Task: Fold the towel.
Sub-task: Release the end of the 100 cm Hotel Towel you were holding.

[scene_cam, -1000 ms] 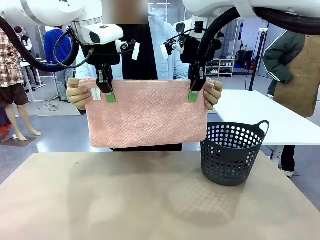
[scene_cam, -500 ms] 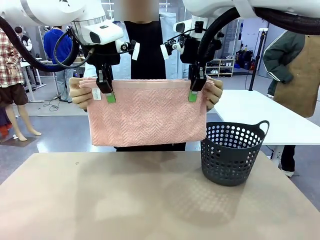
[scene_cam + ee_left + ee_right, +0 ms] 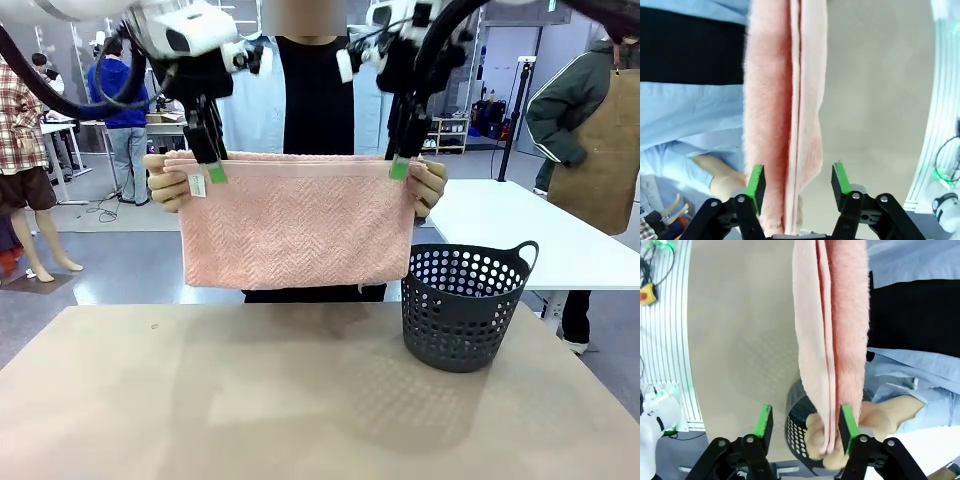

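Both my left gripper [image 3: 798, 181] and right gripper [image 3: 806, 422] stand wide open astride the top edge of the folded salmon-pink terry cloth towel [image 3: 298, 225], held by the person's hands [image 3: 166, 186] above the beige tabletop [image 3: 250, 400]; hand-over step, I judge: next, lift straight clear without snagging.

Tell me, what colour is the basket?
Dark grey basket, full of round holes; clearest in the front view.

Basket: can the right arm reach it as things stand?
Probably yes: the right pincer stands open around the top of the towel, and the basket sits on the table just below, nothing between.
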You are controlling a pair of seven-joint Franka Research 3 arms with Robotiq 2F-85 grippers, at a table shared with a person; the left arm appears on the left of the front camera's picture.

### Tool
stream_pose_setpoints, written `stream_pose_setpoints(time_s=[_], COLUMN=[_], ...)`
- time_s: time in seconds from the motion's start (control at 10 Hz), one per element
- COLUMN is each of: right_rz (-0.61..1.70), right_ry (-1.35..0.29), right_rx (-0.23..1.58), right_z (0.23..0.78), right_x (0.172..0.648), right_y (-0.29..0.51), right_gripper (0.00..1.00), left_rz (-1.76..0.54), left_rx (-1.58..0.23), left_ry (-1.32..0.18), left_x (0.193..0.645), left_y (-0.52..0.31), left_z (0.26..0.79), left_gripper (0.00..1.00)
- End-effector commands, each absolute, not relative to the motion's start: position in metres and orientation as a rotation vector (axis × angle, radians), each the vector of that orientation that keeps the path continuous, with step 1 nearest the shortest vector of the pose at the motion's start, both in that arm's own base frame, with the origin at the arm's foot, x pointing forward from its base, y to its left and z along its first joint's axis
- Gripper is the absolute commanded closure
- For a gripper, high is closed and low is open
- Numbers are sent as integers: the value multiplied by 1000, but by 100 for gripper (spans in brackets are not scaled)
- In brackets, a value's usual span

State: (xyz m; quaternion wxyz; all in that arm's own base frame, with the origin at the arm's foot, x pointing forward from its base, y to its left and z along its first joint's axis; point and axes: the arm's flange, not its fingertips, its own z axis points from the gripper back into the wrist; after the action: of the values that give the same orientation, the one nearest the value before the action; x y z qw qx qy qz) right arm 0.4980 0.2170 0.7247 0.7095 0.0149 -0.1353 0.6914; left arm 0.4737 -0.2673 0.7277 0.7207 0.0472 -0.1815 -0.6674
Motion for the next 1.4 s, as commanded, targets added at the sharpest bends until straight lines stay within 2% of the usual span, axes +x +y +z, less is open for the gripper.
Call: stream_pose_setpoints(time_s=[0.0,0.1,0.2,0.3,0.6,0.9,1.3], right_rz=[1511,1440,1384,1312,1143,1041,954], right_ry=[-353,-384,-397,-423,-486,-553,-637], right_rx=[140,180,250,334,524,623,569], right_z=[745,751,753,755,746,726,728], right_x=[490,487,483,477,455,426,380], right_y=[182,162,140,112,38,-13,-38], right_gripper=[14,4,0,0,0,0,0], left_rz=[-1394,-1344,-1268,-1217,-1005,-804,-593], left_rx=[51,32,17,-59,-89,-115,-162], left_ry=[-487,-511,-536,-580,-667,-761,-768], left_x=[457,453,448,439,417,383,359], left_y=[-250,-236,-219,-196,-118,-30,39], left_z=[756,768,775,783,786,780,765], left_gripper=[2,0,0,0,0,0,0])
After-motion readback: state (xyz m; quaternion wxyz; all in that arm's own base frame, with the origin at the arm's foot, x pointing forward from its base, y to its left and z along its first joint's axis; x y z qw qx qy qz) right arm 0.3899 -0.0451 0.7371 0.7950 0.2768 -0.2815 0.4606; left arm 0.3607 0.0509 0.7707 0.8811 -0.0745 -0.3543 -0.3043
